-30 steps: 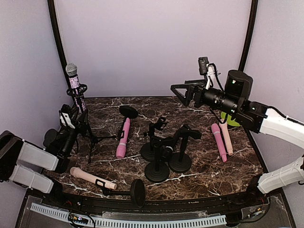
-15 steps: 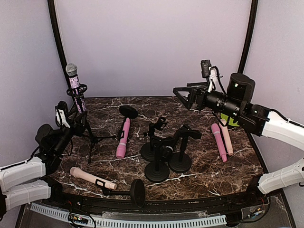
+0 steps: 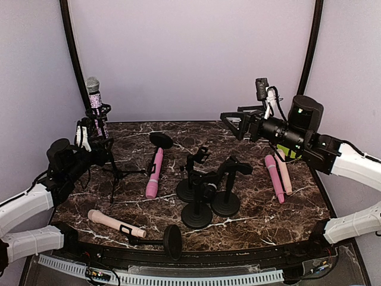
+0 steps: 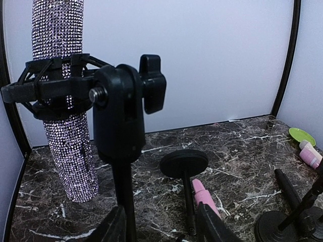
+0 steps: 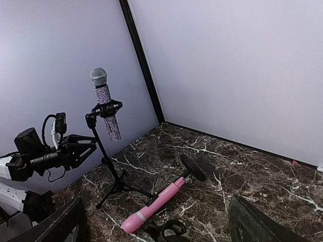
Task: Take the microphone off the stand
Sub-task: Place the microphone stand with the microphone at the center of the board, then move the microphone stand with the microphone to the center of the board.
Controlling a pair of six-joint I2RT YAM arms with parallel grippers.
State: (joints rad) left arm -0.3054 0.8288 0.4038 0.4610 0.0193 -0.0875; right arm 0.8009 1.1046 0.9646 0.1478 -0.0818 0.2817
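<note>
A glittery silver-purple microphone (image 3: 95,111) stands upright in the black clip (image 4: 50,91) of a tripod stand (image 3: 113,170) at the far left of the table. It also shows in the left wrist view as the microphone (image 4: 65,146), and in the right wrist view as the microphone (image 5: 106,108). My left gripper (image 3: 101,149) is open at the stand's pole (image 4: 123,191), below the clip. The pole runs between the fingers of this gripper (image 4: 161,229), close to the left one. My right gripper (image 3: 229,122) hangs open in the air at the right, holding nothing; in its own view the gripper (image 5: 159,227) faces the stand.
A pink microphone (image 3: 153,173) lies clipped to a toppled stand. A pale pink microphone (image 3: 110,221) and another fallen stand (image 3: 172,241) lie near the front. Several upright black stands (image 3: 205,190) crowd the middle. Two pink microphones (image 3: 277,177) and a green disc (image 3: 292,152) lie at the right.
My left arm has turned its gripper, keeping it at about the same height along the stand's pole. The microphone and stand shifted slightly. My right arm drifted a little to the right.
</note>
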